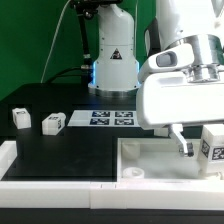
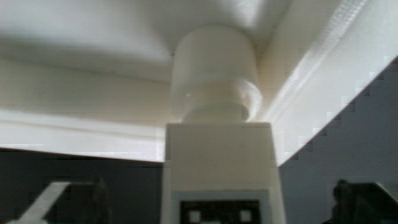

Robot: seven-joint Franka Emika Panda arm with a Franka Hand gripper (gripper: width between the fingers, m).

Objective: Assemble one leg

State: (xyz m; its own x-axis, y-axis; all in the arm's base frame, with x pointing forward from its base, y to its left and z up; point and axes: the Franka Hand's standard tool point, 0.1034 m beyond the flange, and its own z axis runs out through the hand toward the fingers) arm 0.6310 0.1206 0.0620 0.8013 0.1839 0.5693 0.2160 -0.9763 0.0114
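A white leg (image 2: 221, 150) with a black-and-white tag on its face stands on end in a corner of the large white tray-like tabletop (image 2: 89, 90), rounded end toward the corner. My gripper (image 2: 217, 203) straddles it, and the dark fingers (image 2: 68, 205) show a gap on each side, so it is open. In the exterior view this leg (image 1: 213, 148) is at the far right under my gripper (image 1: 198, 146), beside one finger (image 1: 184, 142). Two more legs (image 1: 20, 117) (image 1: 53, 122) lie on the black table at the left.
The marker board (image 1: 110, 118) lies on the table behind the tabletop (image 1: 140, 165). The arm's base (image 1: 112, 65) stands at the back before a green backdrop. The table's white front edge (image 1: 60, 175) runs along the bottom.
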